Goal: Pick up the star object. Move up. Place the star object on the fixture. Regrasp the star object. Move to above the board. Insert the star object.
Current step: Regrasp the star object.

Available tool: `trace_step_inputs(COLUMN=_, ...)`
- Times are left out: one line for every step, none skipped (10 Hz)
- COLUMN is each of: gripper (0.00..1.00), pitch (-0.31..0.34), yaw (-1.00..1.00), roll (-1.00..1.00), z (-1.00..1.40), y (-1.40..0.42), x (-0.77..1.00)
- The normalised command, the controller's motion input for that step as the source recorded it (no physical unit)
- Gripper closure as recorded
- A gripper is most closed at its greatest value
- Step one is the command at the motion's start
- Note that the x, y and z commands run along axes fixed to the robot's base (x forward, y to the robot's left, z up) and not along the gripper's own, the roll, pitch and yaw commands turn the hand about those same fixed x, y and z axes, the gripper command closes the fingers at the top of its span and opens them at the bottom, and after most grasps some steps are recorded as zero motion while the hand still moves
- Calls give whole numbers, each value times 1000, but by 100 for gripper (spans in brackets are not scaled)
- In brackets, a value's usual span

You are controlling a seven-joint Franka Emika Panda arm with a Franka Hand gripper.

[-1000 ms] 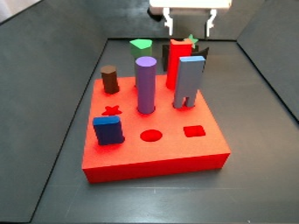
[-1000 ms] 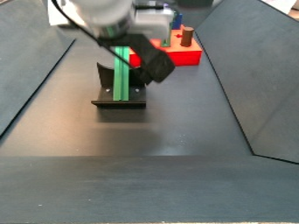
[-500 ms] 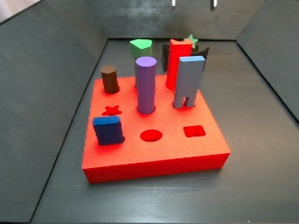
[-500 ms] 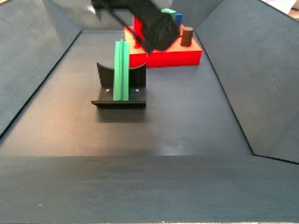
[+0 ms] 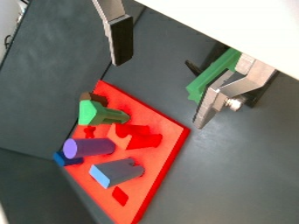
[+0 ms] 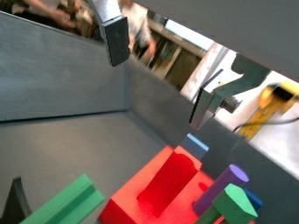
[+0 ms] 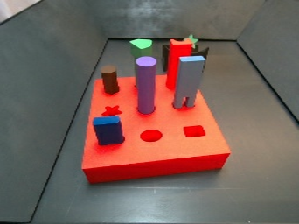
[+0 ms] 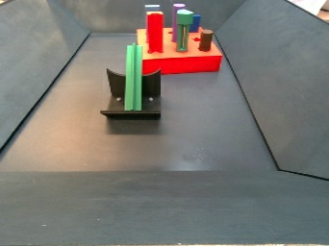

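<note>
The star object (image 8: 134, 75), a tall slim green ridged peg, leans at a slant in the fixture (image 8: 131, 99), apart from the red board (image 8: 180, 63) behind it. My gripper (image 5: 162, 87) hangs high above the floor, open, with nothing between its silver fingers (image 5: 117, 39). In a wrist view the star object (image 5: 214, 75) shows partly behind one finger, beside the board (image 5: 146, 153). In a wrist view the star object (image 6: 65, 206) lies far below the gripper (image 6: 156, 86). The board's star hole (image 7: 112, 110) is free. Neither side view shows the gripper.
On the board (image 7: 152, 153) stand a purple cylinder (image 7: 145, 84), a grey-blue arch block (image 7: 190, 82), a brown peg (image 7: 110, 80), a blue block (image 7: 107, 130) and a red block (image 7: 177, 58). A light-green piece (image 7: 142, 44) lies behind. Sloping dark walls enclose the floor.
The gripper let go of the star object on the fixture and rose out of both side views. The star object stays leaning at a slant in the fixture.
</note>
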Motion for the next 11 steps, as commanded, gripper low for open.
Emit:
trace_step_inputs(gripper=0, pitch=65, yaw=20, roll=1000, z=86, y=-156, x=1)
trace_step_inputs(gripper=0, pitch=65, yaw=19, roll=1000, z=53, y=-67, x=-6)
trace_step_inputs(gripper=0, pitch=63, yaw=18, roll=1000, z=41, y=-61, x=-11)
trace_step_inputs(gripper=0, pitch=60, yaw=18, roll=1000, z=25, y=-42, x=-13)
trace_step_inputs(gripper=0, pitch=58, yaw=18, roll=1000, z=16, y=-31, x=-13)
trace_step_inputs(gripper=0, pitch=55, yaw=19, roll=1000, z=14, y=-27, x=-11)
trace_step_inputs(gripper=0, pitch=53, yaw=19, roll=1000, z=16, y=-20, x=-7)
trace_step_inputs(gripper=0, pitch=50, yaw=20, roll=1000, z=16, y=-20, x=-2)
trace_step_inputs(gripper=0, pitch=47, yaw=21, roll=1000, z=12, y=-18, x=1)
trace_step_inputs(gripper=0, pitch=47, yaw=22, roll=1000, z=15, y=-19, x=5)
trace_step_inputs(gripper=0, pitch=50, yaw=24, roll=1000, z=16, y=-20, x=6)
